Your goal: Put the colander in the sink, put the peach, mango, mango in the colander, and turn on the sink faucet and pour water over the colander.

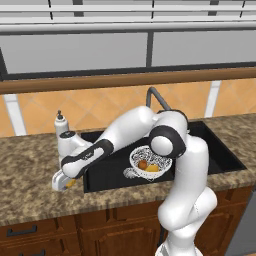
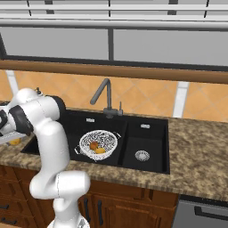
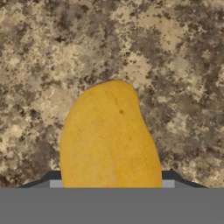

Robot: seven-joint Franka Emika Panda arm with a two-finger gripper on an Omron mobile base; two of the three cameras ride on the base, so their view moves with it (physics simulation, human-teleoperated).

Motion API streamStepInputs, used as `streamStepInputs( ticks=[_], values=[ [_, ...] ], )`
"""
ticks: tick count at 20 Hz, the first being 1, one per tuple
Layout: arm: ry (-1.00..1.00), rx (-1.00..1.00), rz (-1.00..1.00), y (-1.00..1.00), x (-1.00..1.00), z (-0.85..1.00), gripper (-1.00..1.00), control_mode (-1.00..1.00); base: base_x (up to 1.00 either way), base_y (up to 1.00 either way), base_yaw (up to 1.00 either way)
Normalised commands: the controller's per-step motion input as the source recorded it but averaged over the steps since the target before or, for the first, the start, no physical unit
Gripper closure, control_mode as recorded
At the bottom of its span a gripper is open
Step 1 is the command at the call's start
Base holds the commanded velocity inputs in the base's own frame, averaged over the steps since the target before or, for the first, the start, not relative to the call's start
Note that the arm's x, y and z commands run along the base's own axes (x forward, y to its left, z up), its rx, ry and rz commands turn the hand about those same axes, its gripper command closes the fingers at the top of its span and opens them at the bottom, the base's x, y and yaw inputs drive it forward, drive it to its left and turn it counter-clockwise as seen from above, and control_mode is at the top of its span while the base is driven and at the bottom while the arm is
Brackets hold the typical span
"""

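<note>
You are well into the task. The colander (image 1: 150, 161) is sitting in the left basin of the sink (image 2: 147, 133), under the faucet (image 2: 105, 95), and it is holding two fruits: the peach (image 2: 93, 145) and one mango (image 2: 100, 151), lying side by side. No water is running from the faucet.

You are now working on the second mango (image 3: 109, 138), which is lying on the desk (image 1: 30, 170) left of the sink, just in front of the soap bottle (image 1: 61, 125). The arm is reaching down and left across the sink's edge to it.

The claw (image 1: 65, 183) is sitting low over this mango, right at the desk. In the hand view the fruit is filling the space between the two dark fingertips (image 3: 52, 178), and they are appearing to press against its sides, so I am judging the claw clamped on the mango, though the fruit is not yet lifted off the desk.

What you are still facing: carrying this mango to the colander, releasing it there, then turning the faucet lever so water is pouring over the fruit.
</note>
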Motion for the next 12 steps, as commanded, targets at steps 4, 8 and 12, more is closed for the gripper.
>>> streamStepInputs(
  ticks=[4,8,12],
  values=[
    [0.00,0.00,0.00,-0.09,-0.25,-0.01,1.00,-1.00,0.00,0.00,0.00],
    [0.02,0.00,-0.04,-0.71,-0.33,0.32,1.00,-1.00,0.00,0.00,0.00],
    [0.06,0.00,-0.07,-0.90,-0.09,0.40,1.00,-1.00,0.00,0.00,0.00]
  ],
)
